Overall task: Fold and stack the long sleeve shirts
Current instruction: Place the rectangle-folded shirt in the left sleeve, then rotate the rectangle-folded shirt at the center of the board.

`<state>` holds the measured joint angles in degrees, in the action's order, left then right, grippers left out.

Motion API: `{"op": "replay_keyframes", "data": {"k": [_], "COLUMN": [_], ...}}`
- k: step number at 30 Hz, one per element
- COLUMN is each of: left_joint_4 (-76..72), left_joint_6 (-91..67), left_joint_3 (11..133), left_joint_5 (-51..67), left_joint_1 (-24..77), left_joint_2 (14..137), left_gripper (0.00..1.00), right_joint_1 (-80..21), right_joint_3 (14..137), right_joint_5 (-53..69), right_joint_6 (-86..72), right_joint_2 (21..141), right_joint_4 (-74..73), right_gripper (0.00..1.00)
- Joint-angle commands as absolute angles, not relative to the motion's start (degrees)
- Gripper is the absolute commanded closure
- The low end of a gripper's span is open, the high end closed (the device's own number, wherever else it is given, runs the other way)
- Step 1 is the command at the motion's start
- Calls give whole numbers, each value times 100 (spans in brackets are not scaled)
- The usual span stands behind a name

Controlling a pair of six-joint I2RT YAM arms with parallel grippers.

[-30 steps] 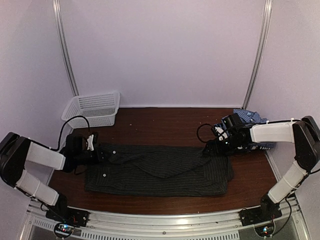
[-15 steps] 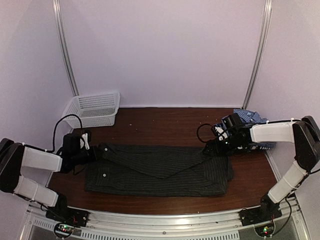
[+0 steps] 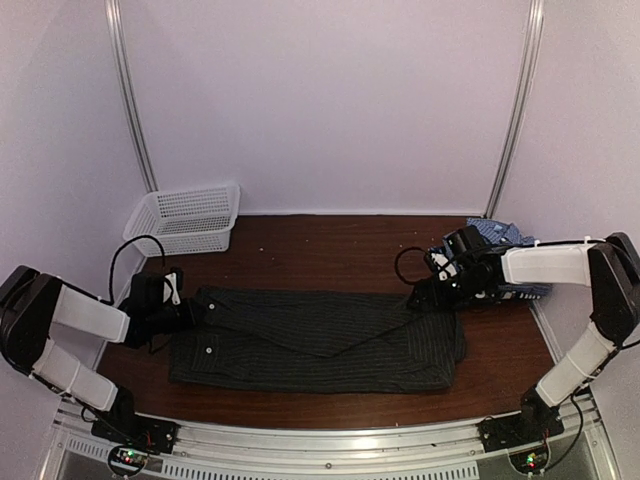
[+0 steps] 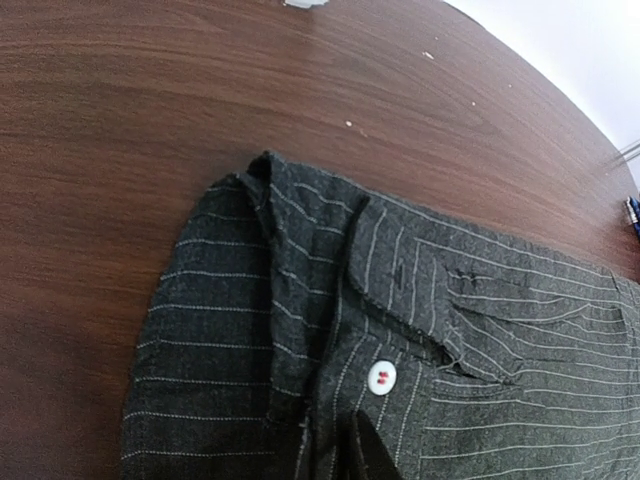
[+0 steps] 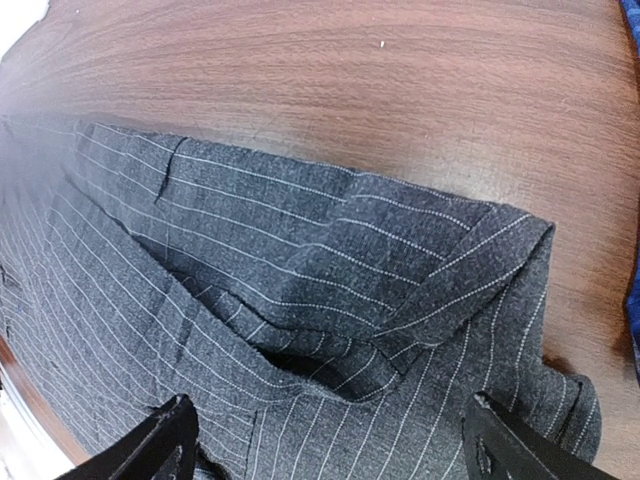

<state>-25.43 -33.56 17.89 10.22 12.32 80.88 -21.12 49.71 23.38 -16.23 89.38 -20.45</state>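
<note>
I count one black pinstriped shirt (image 3: 320, 340), flat on the table (image 3: 330, 245); one blue checked heap (image 3: 497, 232), far right; one white basket (image 3: 190, 215), far left. Right gripper (image 5: 335, 440) — spread wide over the shirt's right end. Left gripper (image 3: 185, 310) at a sleeve cuff — grip I cannot tell.

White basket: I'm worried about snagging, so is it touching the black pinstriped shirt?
Apart. The top external view shows bare brown table between the white basket and the black pinstriped shirt.
</note>
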Motion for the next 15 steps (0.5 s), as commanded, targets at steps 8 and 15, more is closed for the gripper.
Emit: {"op": "replay_keyframes", "data": {"k": [8, 15], "left_joint_4": [-2178, -2193], "left_joint_6": [-3544, -3567], "left_joint_3": [1724, 1761], "left_joint_5": [418, 1136], "left_joint_1": [1170, 1193], "left_joint_2": [6991, 6071], "left_gripper": [62, 42], "right_joint_1": [-2130, -2392], "right_joint_3": [5090, 4738], "right_joint_5": [2144, 2163], "right_joint_6": [-1626, -1885], "right_joint_2": [8651, 8689], "right_joint_4": [-2134, -1828], "right_gripper": [8, 9]}}
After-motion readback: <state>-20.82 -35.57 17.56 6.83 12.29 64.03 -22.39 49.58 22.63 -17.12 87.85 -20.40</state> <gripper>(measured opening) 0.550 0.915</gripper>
